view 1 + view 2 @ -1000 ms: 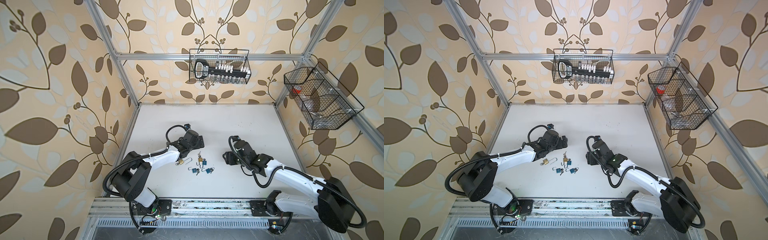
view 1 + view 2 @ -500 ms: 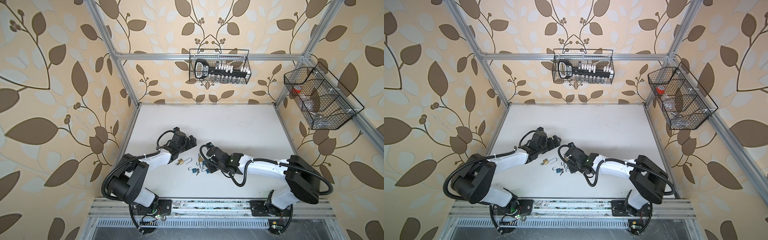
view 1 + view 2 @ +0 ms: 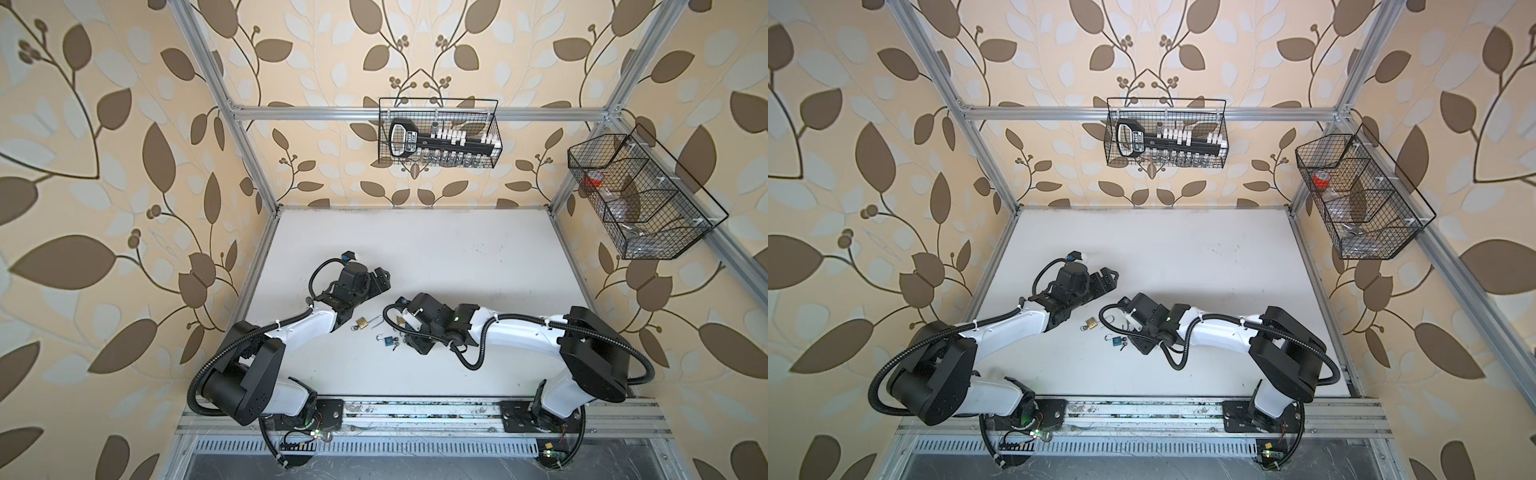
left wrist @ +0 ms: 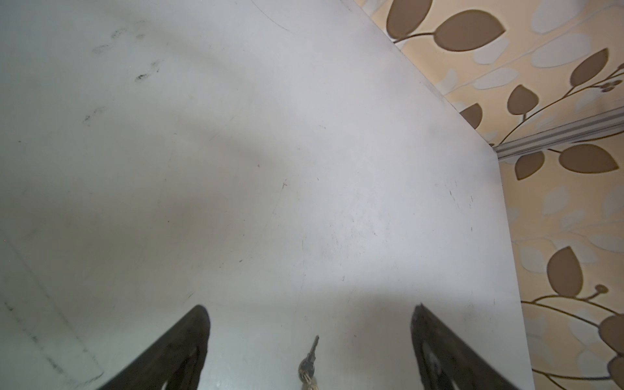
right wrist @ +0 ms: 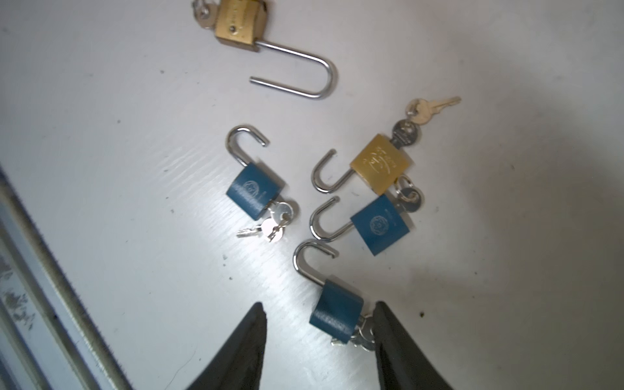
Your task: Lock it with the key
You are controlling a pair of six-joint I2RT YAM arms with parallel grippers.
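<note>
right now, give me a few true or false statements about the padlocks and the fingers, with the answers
Every shackle in the right wrist view is open. True.
Three padlocks are brass. False: only two brass padlocks; the others are blue.
The right fingers straddle a blue padlock. True.
The left fingers hold a key. False: they stand wide apart and empty; a key lies on the table.

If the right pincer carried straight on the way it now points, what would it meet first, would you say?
Most likely the nearest blue padlock, whose body lies between the right pincer's open fingers, shackle pointing away; the pincer's height above the table is unclear.
</note>
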